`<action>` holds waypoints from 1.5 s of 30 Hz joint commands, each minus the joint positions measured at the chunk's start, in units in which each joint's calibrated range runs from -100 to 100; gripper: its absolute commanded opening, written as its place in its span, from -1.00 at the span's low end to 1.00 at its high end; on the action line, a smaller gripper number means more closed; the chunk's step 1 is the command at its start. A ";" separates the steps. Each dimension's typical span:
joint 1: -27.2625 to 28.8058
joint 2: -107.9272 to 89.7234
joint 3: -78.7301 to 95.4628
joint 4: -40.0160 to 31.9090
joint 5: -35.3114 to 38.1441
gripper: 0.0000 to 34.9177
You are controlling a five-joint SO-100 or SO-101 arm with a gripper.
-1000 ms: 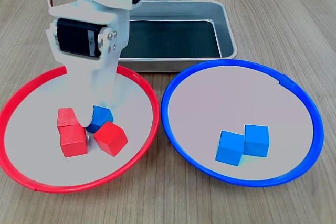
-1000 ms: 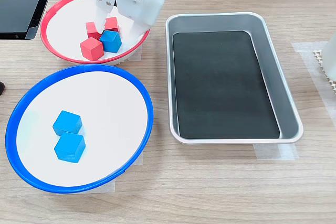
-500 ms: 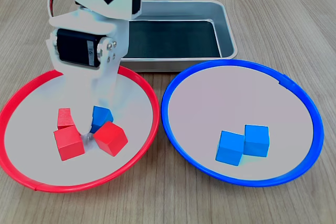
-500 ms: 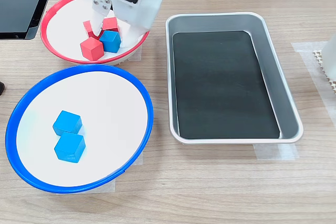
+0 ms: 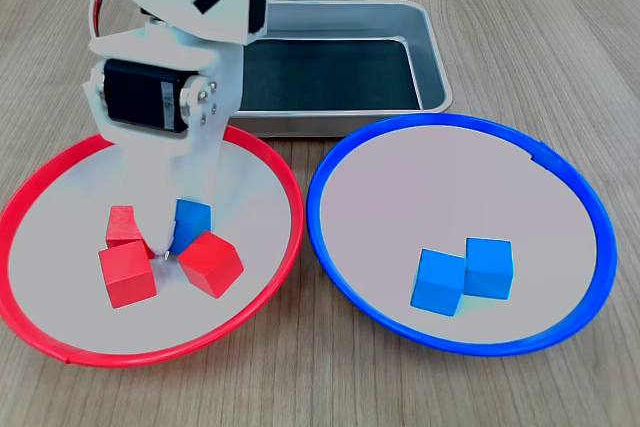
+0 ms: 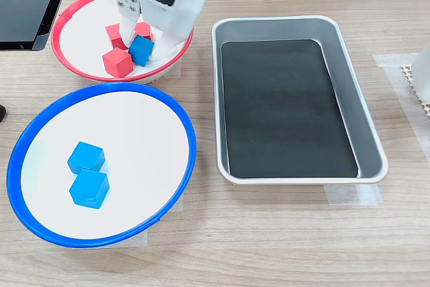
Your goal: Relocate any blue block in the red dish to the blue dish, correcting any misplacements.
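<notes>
In the first exterior view, at the lower left, the small bright blue cube (image 5: pixel 192 223) sits in the big round red-rimmed dish (image 5: pixel 262 153) among three small red cubes (image 5: pixel 210 263), and the white robot gripper (image 5: pixel 168 244) seems to be clenched around it, so the move looks just begun. The red cubes touching it could get bumped. At the lower right, two more blue cubes (image 5: pixel 465 275) lie in the big round blue-rimmed dish (image 5: pixel 330 162), and the grey metal tray (image 5: pixel 432 57) at the top middle is out of the way.

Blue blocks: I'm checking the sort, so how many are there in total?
3. One blue block sits in the red dish at the gripper; two blue blocks lie in the blue dish. None looks hidden.
</notes>
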 commanded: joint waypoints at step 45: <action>-22.44 -12.57 -1.80 7.13 -1.66 -0.98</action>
